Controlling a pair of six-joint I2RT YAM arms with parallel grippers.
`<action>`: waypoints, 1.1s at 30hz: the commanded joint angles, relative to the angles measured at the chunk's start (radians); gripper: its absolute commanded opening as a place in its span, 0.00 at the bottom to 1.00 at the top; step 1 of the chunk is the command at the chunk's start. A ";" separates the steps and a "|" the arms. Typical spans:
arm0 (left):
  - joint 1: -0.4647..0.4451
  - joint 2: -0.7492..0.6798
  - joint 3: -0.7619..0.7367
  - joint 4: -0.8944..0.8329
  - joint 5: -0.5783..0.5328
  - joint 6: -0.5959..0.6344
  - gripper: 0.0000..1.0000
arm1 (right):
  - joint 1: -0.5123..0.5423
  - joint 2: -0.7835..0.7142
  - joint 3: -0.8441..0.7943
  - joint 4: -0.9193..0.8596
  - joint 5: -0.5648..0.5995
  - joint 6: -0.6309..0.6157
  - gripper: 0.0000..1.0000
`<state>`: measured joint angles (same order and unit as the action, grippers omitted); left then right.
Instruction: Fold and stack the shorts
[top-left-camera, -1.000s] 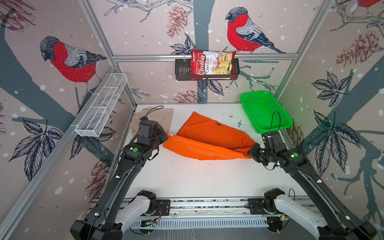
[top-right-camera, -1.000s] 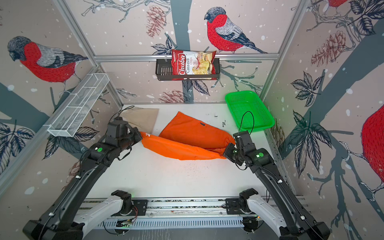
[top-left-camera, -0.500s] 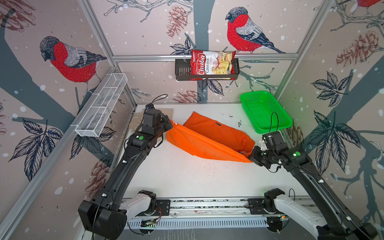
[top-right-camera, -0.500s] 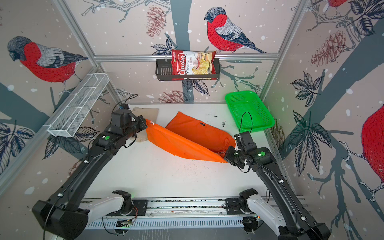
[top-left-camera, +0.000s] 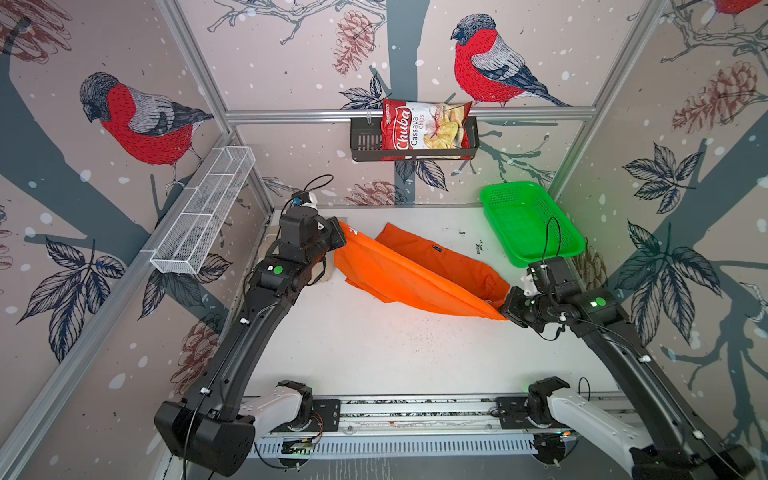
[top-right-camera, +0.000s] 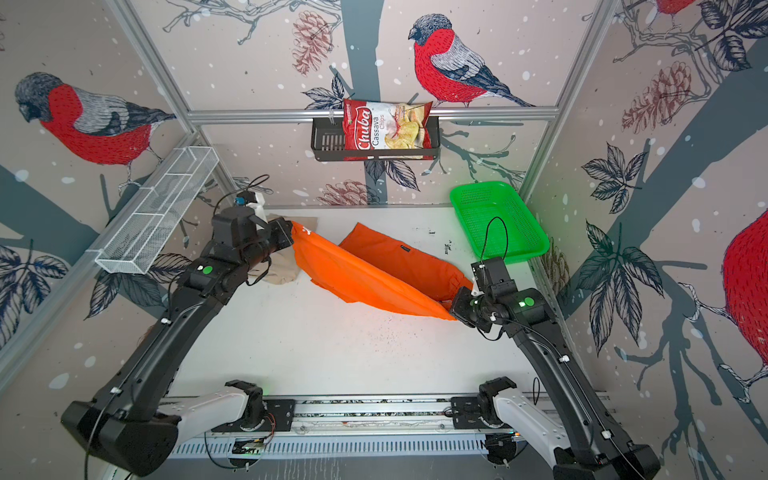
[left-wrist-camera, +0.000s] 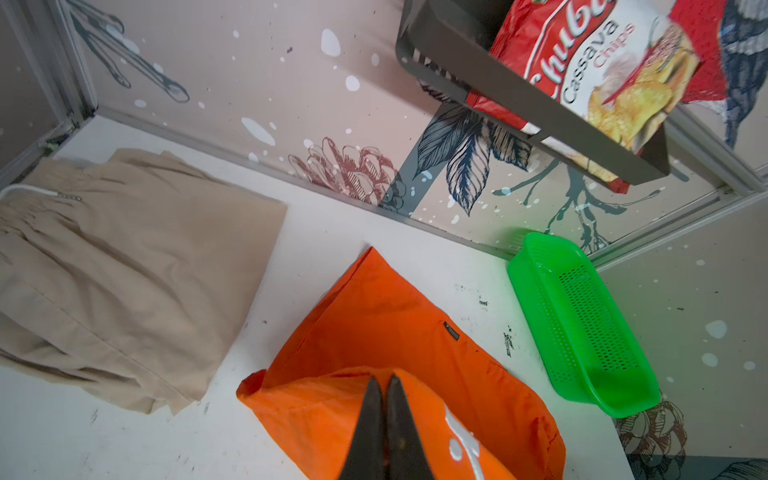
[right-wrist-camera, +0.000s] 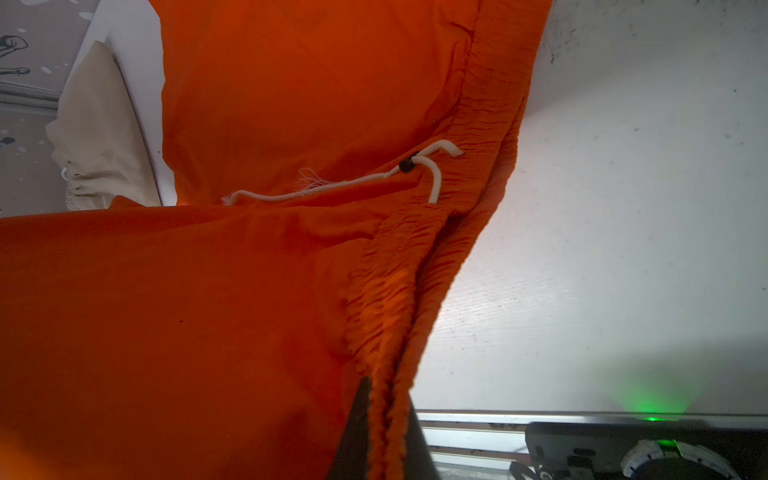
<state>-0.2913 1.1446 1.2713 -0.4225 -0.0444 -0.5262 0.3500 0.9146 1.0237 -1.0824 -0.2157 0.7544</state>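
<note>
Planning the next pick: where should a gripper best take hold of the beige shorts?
Probably pinch the beige shorts at the loose layered corner nearest the orange shorts, coming in over the open table: edges stack there, while the gathered waistband is tucked against the wall corner.

Orange shorts (top-left-camera: 415, 282), one half lifted taut over the other lying flat; beige shorts (left-wrist-camera: 124, 270), folded, back-left corner

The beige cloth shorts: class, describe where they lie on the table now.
In a top view, the beige cloth shorts lie at the white table's far left corner, partly hidden behind the left gripper, just left of the raised bright orange shorts.
</note>
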 joint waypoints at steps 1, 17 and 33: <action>0.006 -0.023 0.026 0.092 -0.079 0.056 0.00 | -0.005 -0.003 0.016 -0.082 0.037 -0.027 0.00; 0.006 0.026 -0.021 0.101 -0.074 0.058 0.00 | -0.007 0.009 -0.054 -0.091 0.007 -0.046 0.00; 0.006 0.228 0.045 0.180 -0.107 0.069 0.00 | -0.081 0.155 -0.038 -0.074 0.016 -0.164 0.00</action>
<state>-0.2920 1.3533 1.2938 -0.3565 -0.0341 -0.4713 0.2794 1.0599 0.9810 -1.0771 -0.2604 0.6495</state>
